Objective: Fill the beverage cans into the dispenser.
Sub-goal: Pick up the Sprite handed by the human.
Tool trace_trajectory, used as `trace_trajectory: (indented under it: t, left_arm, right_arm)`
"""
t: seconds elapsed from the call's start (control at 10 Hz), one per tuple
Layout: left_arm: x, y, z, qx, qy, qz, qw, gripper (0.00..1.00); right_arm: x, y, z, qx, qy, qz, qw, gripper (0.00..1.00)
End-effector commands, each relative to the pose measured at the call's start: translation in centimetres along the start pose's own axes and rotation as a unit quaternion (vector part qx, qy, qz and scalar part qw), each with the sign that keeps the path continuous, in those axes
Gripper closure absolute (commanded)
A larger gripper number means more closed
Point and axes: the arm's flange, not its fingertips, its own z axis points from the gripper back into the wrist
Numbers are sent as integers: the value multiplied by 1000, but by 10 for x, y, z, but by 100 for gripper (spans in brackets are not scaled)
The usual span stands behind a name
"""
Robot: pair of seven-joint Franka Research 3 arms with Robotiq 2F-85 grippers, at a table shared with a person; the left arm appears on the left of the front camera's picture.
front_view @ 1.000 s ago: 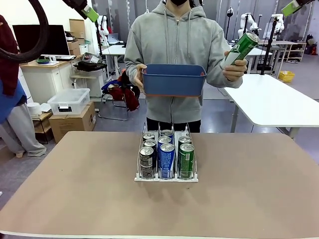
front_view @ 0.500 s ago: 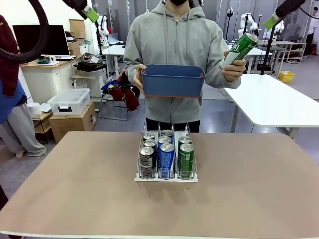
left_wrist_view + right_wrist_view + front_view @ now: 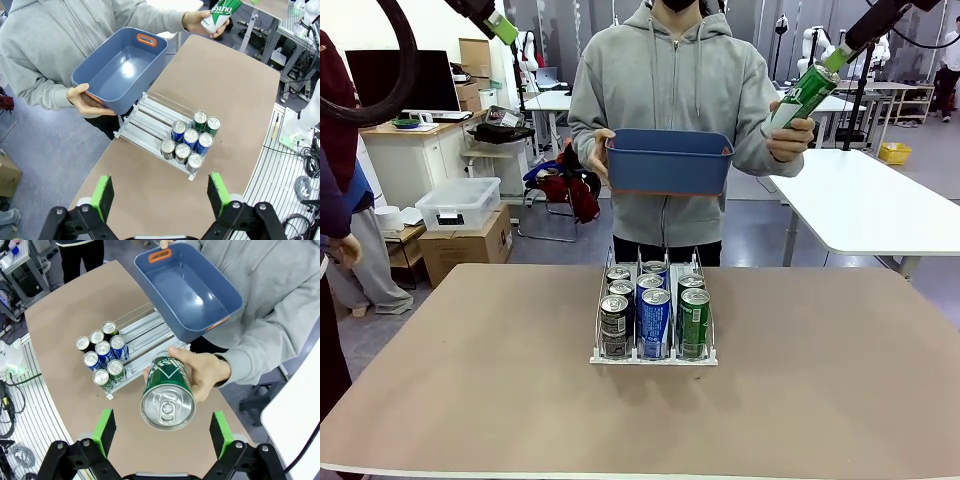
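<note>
The clear dispenser [image 3: 653, 359] stands mid-table with several beverage cans [image 3: 654, 318] in its three lanes: black on the left, blue in the middle, green on the right. Across the table, a person's hand holds up a green can [image 3: 804, 95], tilted. My right gripper [image 3: 840, 52] hangs open just above that can's top. In the right wrist view the green can [image 3: 167, 395] lies between my open fingers [image 3: 105, 430], apart from both pads. My left gripper [image 3: 498, 24] is high at the top left, open and empty, and looks down on the dispenser [image 3: 150, 122].
The person holds an empty blue bin [image 3: 668, 160] against the chest with the other hand, above the table's far edge. Another person's arm [image 3: 338, 240] shows at the left edge. A white table [image 3: 870, 205] stands beyond on the right.
My right gripper has come down and leftward to just above the green can in the person's hand. A person has stepped into view at the left edge. The dispenser's cans are unmoved.
</note>
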Motion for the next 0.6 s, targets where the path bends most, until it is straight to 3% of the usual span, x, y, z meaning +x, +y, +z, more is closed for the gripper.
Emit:
trace_trajectory:
  t: [0.0, 0.5]
  left_arm:
    - [-4, 0, 1, -7, -2, -3, 1000, 0]
    - [-4, 0, 1, -7, -2, -3, 1000, 0]
  right_arm:
    - [6, -3, 0, 20, 4, -12, 1000, 0]
    - [9, -9, -20, 37, 5, -19, 999, 0]
